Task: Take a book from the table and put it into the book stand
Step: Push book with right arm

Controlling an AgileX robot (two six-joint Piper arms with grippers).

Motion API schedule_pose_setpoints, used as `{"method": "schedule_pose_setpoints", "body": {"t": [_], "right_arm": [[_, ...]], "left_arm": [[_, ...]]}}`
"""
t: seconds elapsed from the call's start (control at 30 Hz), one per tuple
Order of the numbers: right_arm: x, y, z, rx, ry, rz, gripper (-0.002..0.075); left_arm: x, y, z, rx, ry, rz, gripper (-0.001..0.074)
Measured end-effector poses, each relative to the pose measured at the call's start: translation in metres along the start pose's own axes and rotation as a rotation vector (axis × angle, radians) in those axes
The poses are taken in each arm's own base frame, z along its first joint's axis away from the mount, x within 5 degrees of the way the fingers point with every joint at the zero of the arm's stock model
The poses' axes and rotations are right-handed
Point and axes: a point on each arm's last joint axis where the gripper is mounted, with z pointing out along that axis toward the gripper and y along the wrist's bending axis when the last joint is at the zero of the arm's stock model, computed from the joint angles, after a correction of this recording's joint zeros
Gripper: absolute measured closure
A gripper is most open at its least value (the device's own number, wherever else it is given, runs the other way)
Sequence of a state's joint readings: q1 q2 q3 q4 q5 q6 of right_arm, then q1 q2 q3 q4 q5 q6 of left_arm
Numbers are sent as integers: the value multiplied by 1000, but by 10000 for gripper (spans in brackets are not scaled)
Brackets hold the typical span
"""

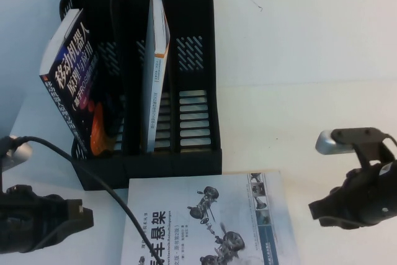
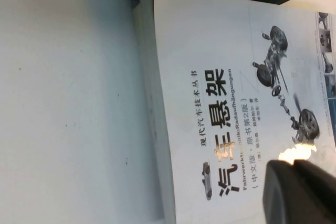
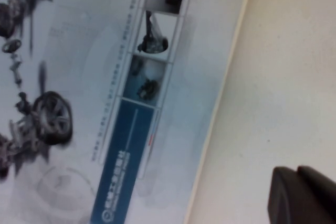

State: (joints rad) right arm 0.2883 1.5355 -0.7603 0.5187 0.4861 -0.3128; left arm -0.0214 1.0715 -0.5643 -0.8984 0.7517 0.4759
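**Three books, one stand: two shelved, one flat on the table**

One black book stand (image 1: 198, 153) with upright dividers occupies the far part of the white table (image 1: 310, 91). Its leftmost compartment holds a dark-covered book (image 1: 71, 72) tilted to the left, leaning out over the stand's side wall. The next compartment to the right holds a thin white book (image 1: 156, 60) standing nearly upright against a divider. The compartment at the right end shows only its slotted floor.

The white car-suspension book (image 1: 205, 221) lies flat, cover up, just in front of the stand, its far edge close to the stand's front wall. It sits between the two grippers. The left gripper (image 1: 74, 218) hovers high just beside the book's top edge; in the left wrist view a dark fingertip (image 2: 299, 192) overlaps the cover (image 2: 236, 103) near the title. The left gripper's fingers are closed. The right gripper (image 1: 319, 209) hangs just beyond the book's opposite edge, apart from it; it is likewise closed. In the right wrist view the book's blue strip (image 3: 123, 166) lies beside bare table. A black cable (image 1: 93, 175) runs from the left arm across the book's near corner.
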Motion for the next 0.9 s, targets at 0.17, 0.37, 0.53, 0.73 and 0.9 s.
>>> {"method": "schedule_pose_setpoints", "body": {"t": [0.17,0.37,0.53,0.73,0.9], "right_arm": [[3,-1,39,29,66,2,718],[10,7,57,27,116,-16,718],[6,25,59,2,90,-49,718],[-1,48,60,-33,69,-84,718],[-9,66,58,-62,38,-116,718]], "left_arm": [[-2,0,3,15,-1,-30,677],[-4,0,3,15,-24,-38,519],[-4,0,3,14,-26,-49,493],[-4,0,3,15,-26,-84,489],[-4,0,3,14,-28,-91,489]]}}
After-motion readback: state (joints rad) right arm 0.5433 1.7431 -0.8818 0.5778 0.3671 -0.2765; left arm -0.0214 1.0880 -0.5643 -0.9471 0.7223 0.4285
